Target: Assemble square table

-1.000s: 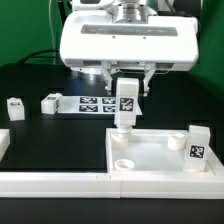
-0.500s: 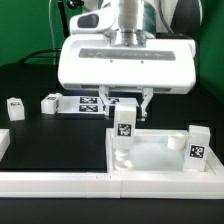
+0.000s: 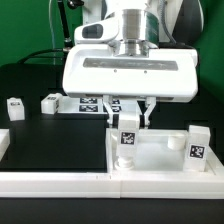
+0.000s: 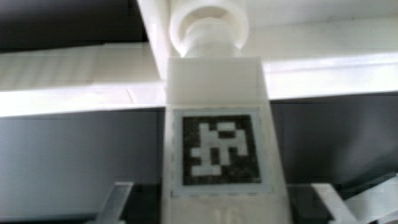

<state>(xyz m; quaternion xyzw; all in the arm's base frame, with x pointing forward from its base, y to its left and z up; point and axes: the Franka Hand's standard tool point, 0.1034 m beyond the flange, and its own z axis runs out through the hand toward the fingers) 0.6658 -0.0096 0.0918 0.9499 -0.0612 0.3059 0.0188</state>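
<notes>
Exterior view: gripper [image 3: 129, 120] pinches the held leg [image 3: 128, 140] upright, its lower end at the tabletop [image 3: 160, 172] corner on that view's left. A 2nd leg [image 3: 197, 147] stands at the tabletop's right edge, and a 3rd leg [image 3: 14, 108] & 4th leg [image 3: 49, 102] sit apart on the black table [image 3: 50, 140]. Wrist view: held leg [image 4: 222, 120], tag facing cam, runs betw. the 2 fingers [image 4: 118, 203] toward the tabletop [image 4: 71, 85].

A black counter [image 3: 55, 135] fills most of the exterior view. Toward its back lies the marker board [image 3: 92, 102] — thin, flat and white, printed with black-and-white tags, and only partly visible. A long white border rail [image 3: 55, 183] runs along the counter's near edge, with a seam about midway. A short stretch of rail [image 3: 3, 145] shows at the exterior view's left edge. Behind everything — a green backdrop [image 3: 25, 30].
</notes>
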